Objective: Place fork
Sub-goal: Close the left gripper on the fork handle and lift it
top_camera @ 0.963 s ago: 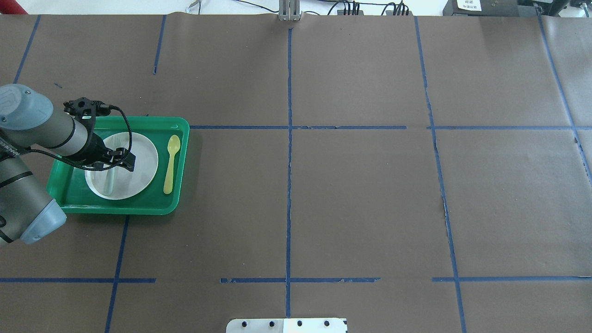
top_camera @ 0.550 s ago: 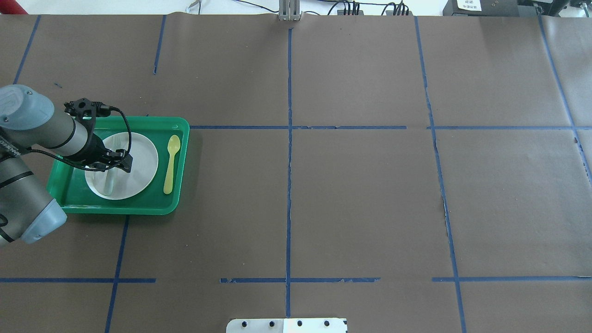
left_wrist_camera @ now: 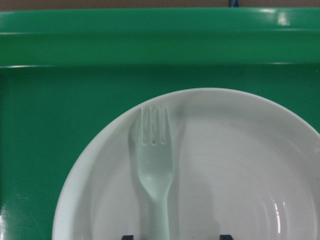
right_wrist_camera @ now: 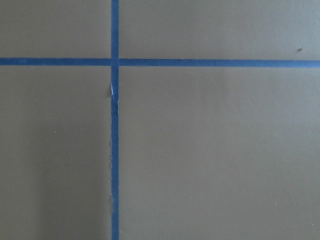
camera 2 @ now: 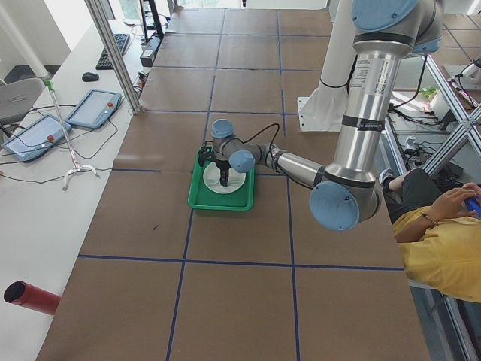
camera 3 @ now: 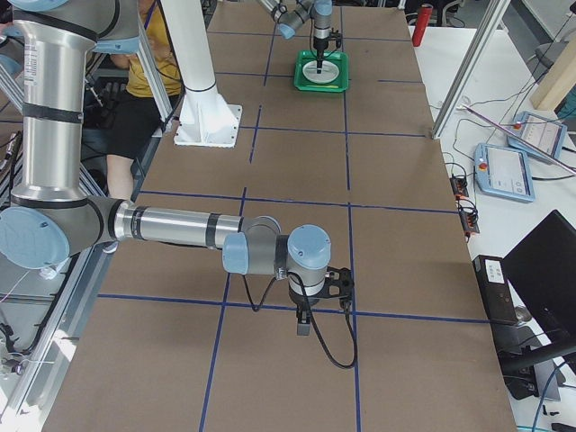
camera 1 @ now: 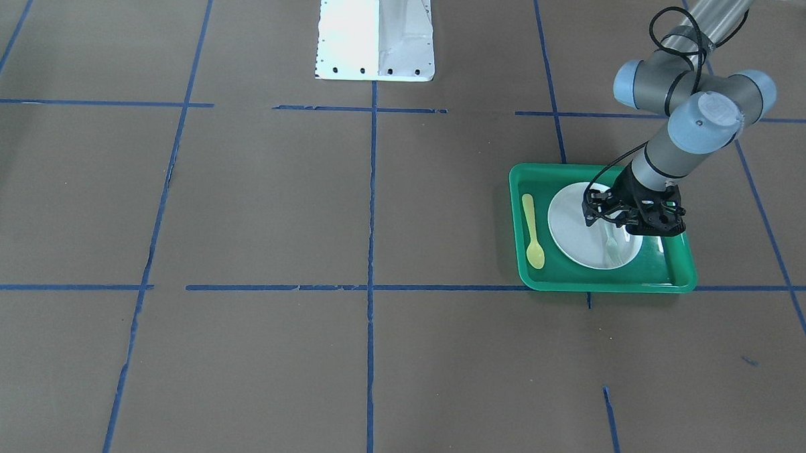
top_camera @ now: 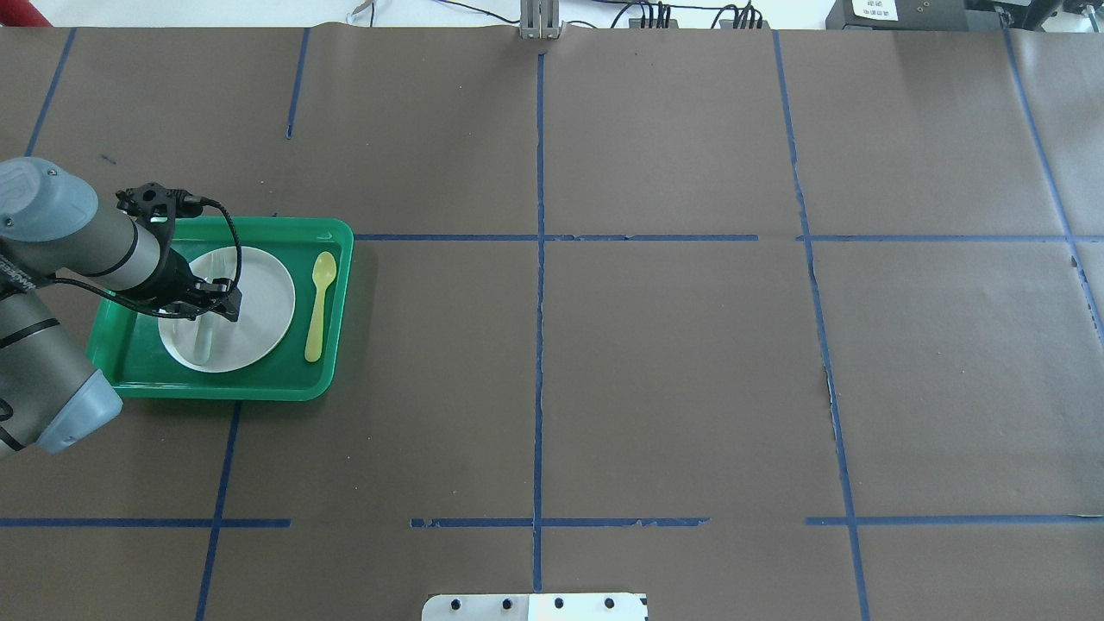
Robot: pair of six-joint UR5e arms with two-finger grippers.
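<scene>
Plastic fork: pale whitish-green. It lies flat on the white plate inside the green tray, tines toward the tray's wall and handle running back under the wrist camera.
The left gripper: it hangs low over the plate. Its fingers are apart, one dark tip on each side of the handle, and we see neither touching it.
The right gripper: it is over the bare counter, well apart from the tray. Only the side view shows it, so we cannot tell whether its fingers are apart or together.
Handling: we judge the fork very light, thin and fairly stiff, though the handle may flex a little. It is smooth plastic on a smooth plate, so it could skid or tip when pinched. It lies flush, which leaves little edge to catch.
Where to hold: we would pinch across the narrow handle around its middle, behind the neck, with the fingers closing on its two long edges.
Wrist view: it alone shows the tines, the line of the handle and how that handle sits between the fingertips, closer to one than the other.
Overhead view: the gripper hides the middle of the fork, but this view shows the yellow spoon on the tray floor beside the plate, which the wrist camera misses.
Front view: the tine end shows past the gripper, near the plate's rim.
</scene>
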